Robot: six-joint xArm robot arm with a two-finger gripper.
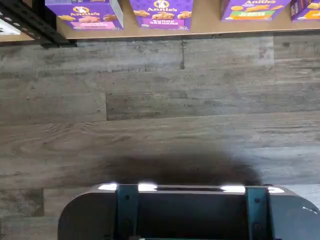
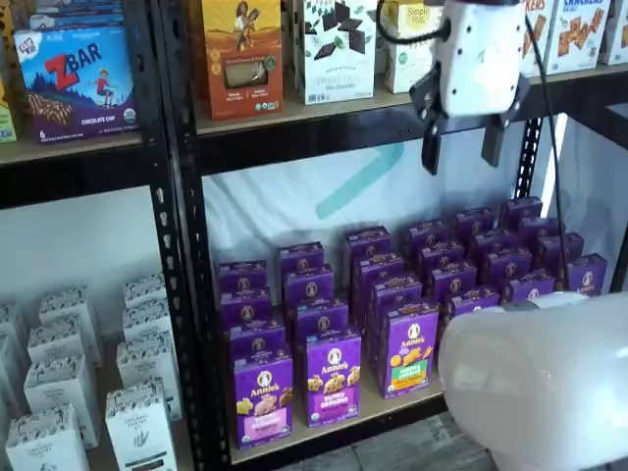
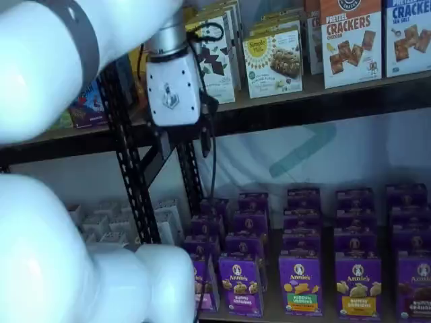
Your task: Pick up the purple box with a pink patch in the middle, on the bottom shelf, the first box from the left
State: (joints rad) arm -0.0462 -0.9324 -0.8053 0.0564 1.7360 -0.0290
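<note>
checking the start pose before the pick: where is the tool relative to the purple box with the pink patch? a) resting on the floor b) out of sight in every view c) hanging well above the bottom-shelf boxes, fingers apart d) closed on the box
c: in a shelf view the tool hangs high by the upper shelf edge with a plain gap between its black fingers, far above the purple box standing untouched on the bottom shelf.

Stood on grey wood-plank floor [image 1: 160, 100]; framed by black perforated uprights [image 2: 175, 245]; backed by pale sheeting [image 2: 324, 196] bearing a teal stripe; lit evenly, softly shadowed below.
</note>
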